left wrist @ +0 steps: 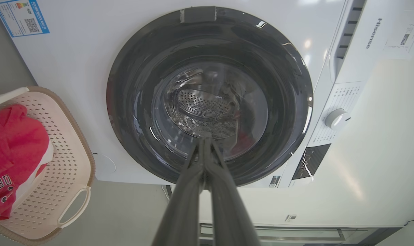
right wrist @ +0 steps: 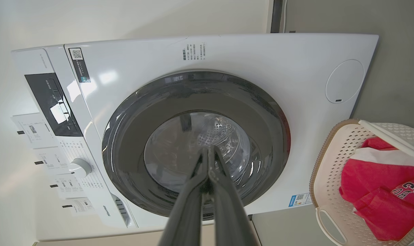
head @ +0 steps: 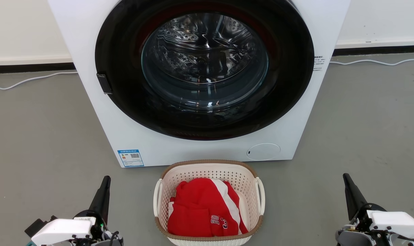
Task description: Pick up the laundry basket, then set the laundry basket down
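Head view: the laundry basket (head: 193, 172) sits on the floor (head: 39, 136) by the washer (head: 193, 150), red clothes (head: 200, 205) inside. The left gripper (head: 106, 181) and right gripper (head: 347, 182) are squeezed closed on nothing — one each side, well apart from it. No lifting yet — everything is left to do.

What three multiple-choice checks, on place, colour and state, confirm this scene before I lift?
1. The laundry basket stands: A on a shelf; B on the floor before the washer; C atop the washer.
2. The garment in it is: A red and white; B blue; C green.
3. The left gripper and right gripper are: A both open; B one open, one shut; C both shut, empty.
Key: B, it sits on grey floor at the washer's foot; A, red cloth, white stripe; C, jaws closed, clear of the basket.
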